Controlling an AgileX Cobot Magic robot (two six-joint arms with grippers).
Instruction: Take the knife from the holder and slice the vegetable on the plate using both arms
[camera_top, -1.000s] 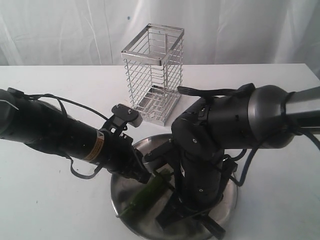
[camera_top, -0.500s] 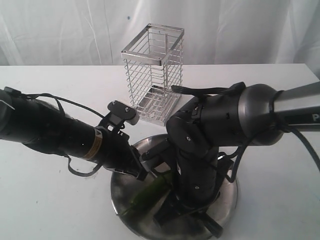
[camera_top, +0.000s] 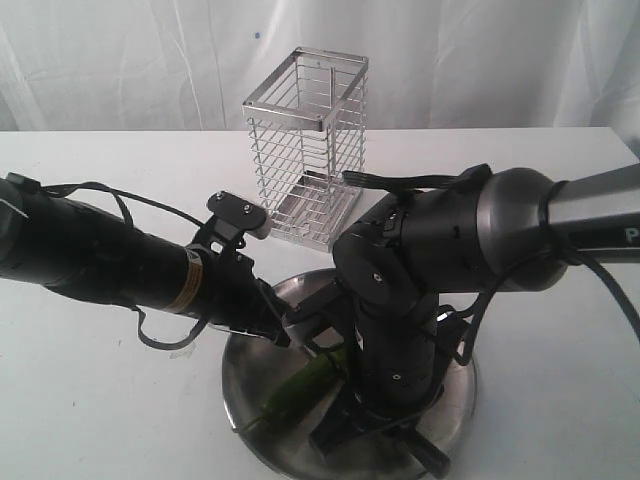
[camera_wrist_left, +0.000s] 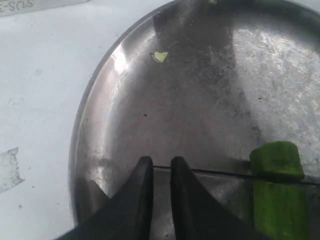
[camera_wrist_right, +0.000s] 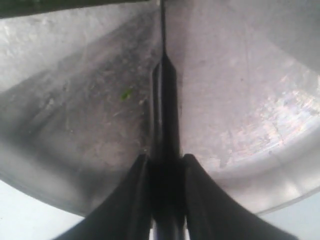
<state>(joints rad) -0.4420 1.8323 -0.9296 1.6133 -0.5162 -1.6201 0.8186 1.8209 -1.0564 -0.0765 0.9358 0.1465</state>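
The steel plate lies at the table's front with the green vegetable on it. In the left wrist view the vegetable shows its blunt cut end. My left gripper hovers over the plate's left side, apart from the vegetable. Its fingers stand almost together with only a slit, nothing between them. My right gripper is shut on the knife. The blade runs out over the plate as a thin dark line across the vegetable's end. The wire holder stands empty behind.
The bulky right arm hangs over the plate's middle and hides its right half. A small green scrap lies on the plate. White table surrounds the plate; a white curtain hangs behind.
My left arm has drawn back a little to the left, off the vegetable. The right arm shifted a little left early on and then held still over the plate.
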